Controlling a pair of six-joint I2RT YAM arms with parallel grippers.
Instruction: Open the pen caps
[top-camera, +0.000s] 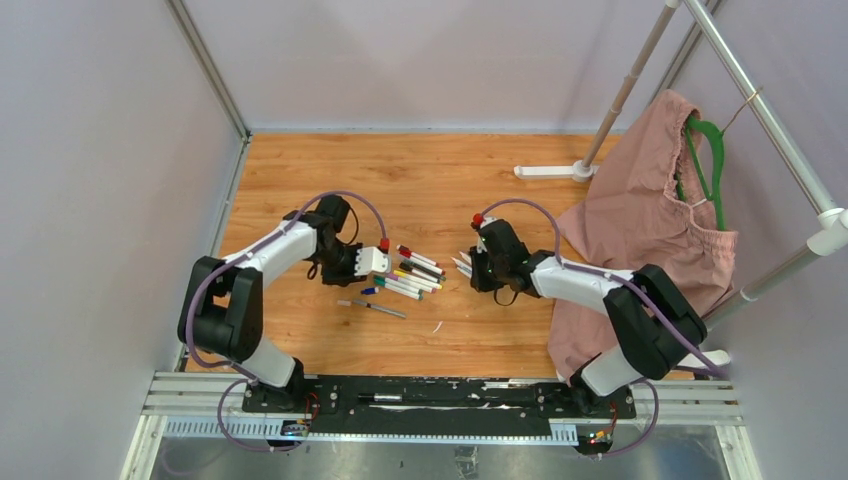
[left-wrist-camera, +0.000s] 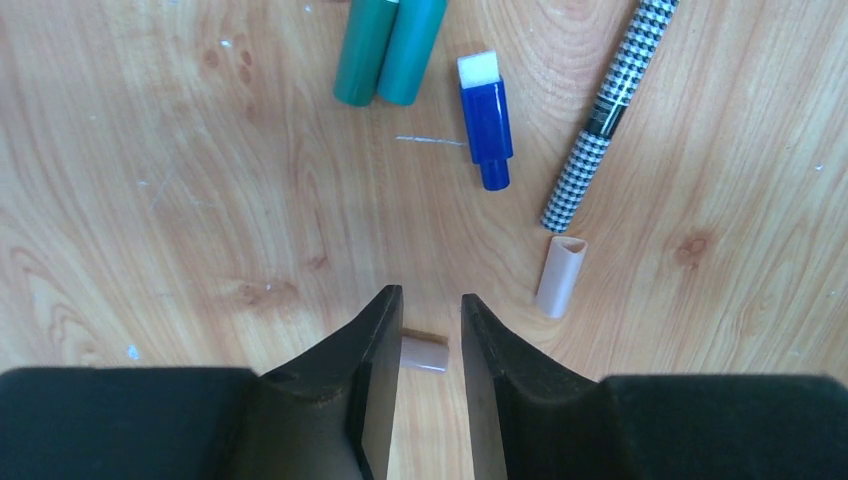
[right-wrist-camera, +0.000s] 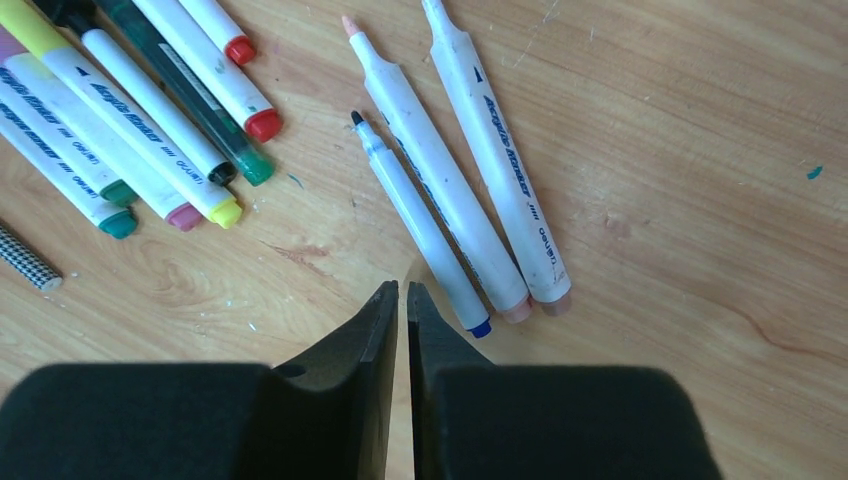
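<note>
Straddling a loose pale cap (left-wrist-camera: 424, 353) toward the surface's left side, the left claw (left-wrist-camera: 430, 296) stands narrowly parted, not pinching it. The right claw (right-wrist-camera: 400, 287) is closed and empty beside three uncapped markers (right-wrist-camera: 450, 190). If the left claw rises crookedly, a finger could flick that cap rolling away.

On the wooden table (top-camera: 420, 180) we find a houndstooth-patterned pen (left-wrist-camera: 610, 110) lying at a slant. To the right we see a pink garment (top-camera: 640, 210) draped on a green hanger (top-camera: 712, 160) (mostly buried in the cloth), beside a white rack (top-camera: 770, 119) whose foot (top-camera: 550, 171) rests on the wood. Pale walls (top-camera: 90, 200) enclose it all.
</note>
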